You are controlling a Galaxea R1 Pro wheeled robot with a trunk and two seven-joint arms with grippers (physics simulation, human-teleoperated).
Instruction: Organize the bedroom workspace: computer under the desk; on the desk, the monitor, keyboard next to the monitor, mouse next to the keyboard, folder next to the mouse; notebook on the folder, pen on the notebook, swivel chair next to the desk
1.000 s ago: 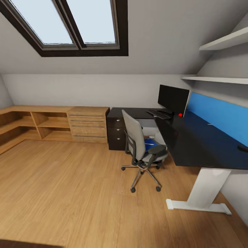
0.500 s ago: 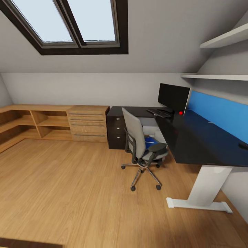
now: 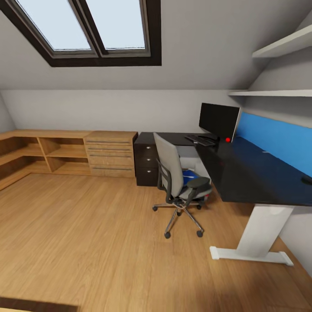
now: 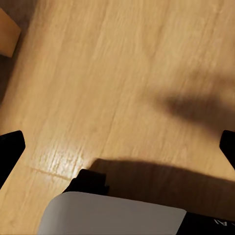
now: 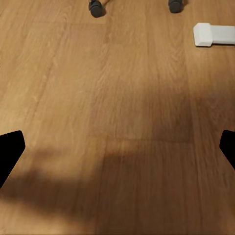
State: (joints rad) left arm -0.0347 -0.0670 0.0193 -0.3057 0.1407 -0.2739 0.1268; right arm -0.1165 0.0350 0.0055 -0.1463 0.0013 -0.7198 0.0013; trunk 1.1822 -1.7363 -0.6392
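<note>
Your left gripper (image 4: 117, 147) and right gripper (image 5: 117, 147) both hang over bare wood floor (image 3: 86, 242) with their fingertips spread wide at the frame edges, holding nothing. From the right wrist you can see two castors (image 5: 96, 7) of the swivel chair (image 3: 180, 186) and the white desk foot (image 5: 215, 34) just ahead. You are in the approach step: the chair stands beside the black desk (image 3: 247, 173) with the blue folder (image 3: 189, 177) lying on its seat. The monitor (image 3: 219, 120) and the keyboard (image 3: 199, 140) sit at the desk's far corner; a dark shape at the desk's right edge may be the mouse (image 3: 307, 180), though it is cut off. Next, drive closer and raise an arm toward the seat.
</note>
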